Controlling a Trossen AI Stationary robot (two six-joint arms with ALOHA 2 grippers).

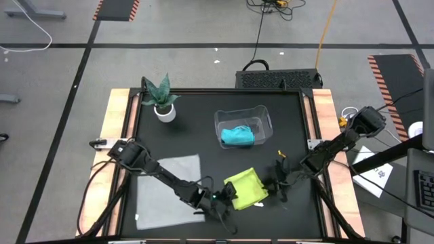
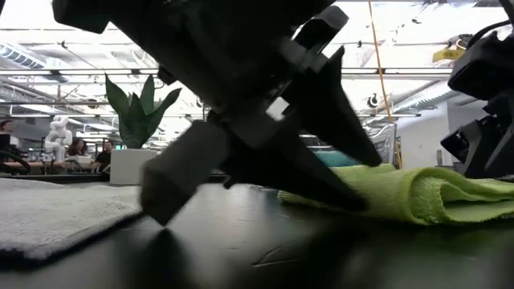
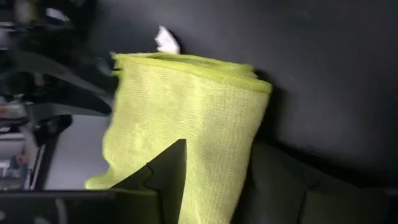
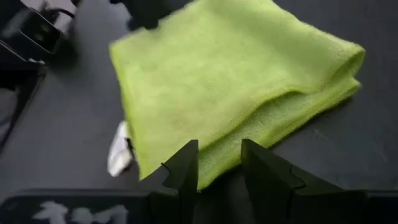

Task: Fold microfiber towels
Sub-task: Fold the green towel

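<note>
Folding the yellow-green towel (image 1: 245,188). Left claw (image 1: 227,196) spread beside it, right claw (image 4: 217,171) spread, empty. Next: continue with yellow-green towel.

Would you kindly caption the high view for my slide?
Both grippers meet at the folded yellow-green towel; grey towel lies flat, teal towel sits in the clear bin.

Yellow-green towel (image 1: 246,188) folded near front edge, grey towel (image 1: 165,188) flat beside it, teal towel (image 1: 237,136) bunched in bin.
</note>
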